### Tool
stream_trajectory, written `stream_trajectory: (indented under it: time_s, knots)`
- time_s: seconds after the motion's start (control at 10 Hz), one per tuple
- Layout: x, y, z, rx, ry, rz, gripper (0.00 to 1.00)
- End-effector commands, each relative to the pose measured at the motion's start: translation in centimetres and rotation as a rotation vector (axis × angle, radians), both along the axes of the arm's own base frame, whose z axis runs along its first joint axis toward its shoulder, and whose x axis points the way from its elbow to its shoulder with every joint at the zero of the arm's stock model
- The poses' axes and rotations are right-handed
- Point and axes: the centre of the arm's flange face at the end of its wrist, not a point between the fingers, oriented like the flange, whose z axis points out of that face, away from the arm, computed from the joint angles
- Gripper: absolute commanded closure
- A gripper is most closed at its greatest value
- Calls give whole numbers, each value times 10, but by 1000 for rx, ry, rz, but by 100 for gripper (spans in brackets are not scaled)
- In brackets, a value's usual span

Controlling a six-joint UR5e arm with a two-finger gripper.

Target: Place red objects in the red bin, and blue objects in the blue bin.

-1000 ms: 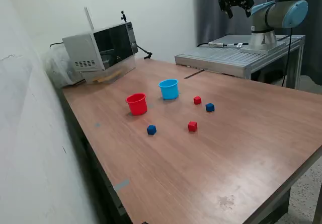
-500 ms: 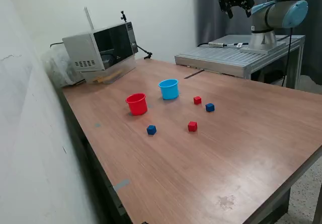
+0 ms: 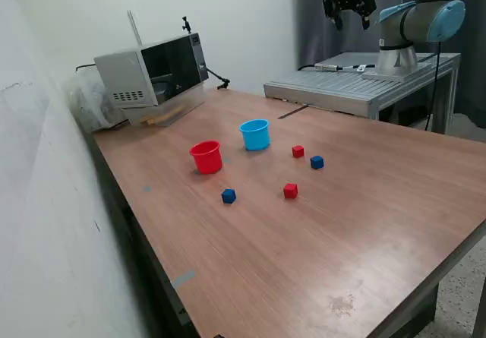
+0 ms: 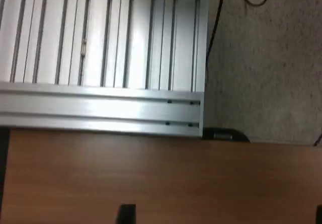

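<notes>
In the exterior view, a small red cup (image 3: 206, 156) and a light blue cup (image 3: 255, 134) stand side by side on the wooden table (image 3: 357, 224). Two red cubes (image 3: 298, 151) (image 3: 290, 191) and two dark blue cubes (image 3: 317, 162) (image 3: 228, 195) lie spread in front of the cups. My gripper (image 3: 348, 16) hangs high above the table's far end, well away from all of them, fingers spread open and empty. The wrist view shows only the table's edge (image 4: 151, 173) and a ribbed metal platform (image 4: 100, 43); none of the cups or cubes appear there.
A grey box-shaped device (image 3: 152, 72) sits at the far corner on the exterior view's left. A ribbed metal platform (image 3: 357, 87) carries the arm's base beyond the table's far edge. A white wall (image 3: 45, 201) runs along the exterior view's left.
My gripper has shifted slightly toward the exterior view's left. The cups and cubes have not moved.
</notes>
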Motion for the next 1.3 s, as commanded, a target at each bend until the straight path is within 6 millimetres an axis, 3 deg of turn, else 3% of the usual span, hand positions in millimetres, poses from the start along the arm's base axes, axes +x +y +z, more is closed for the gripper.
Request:
stream_trajectory:
  time_s: [0.0, 0.2, 0.5, 0.8, 1.2]
  knots:
    - [-26, -4, 14, -30, 150, -7, 0]
    - [-53, -1, 15, -69, 247, -46, 0]
    - [-94, -3, -4, -68, 359, -158, 0]
    - [-136, 0, -59, -58, 348, -268, 0]
    - [-170, -11, -128, -41, 317, -371, 0]
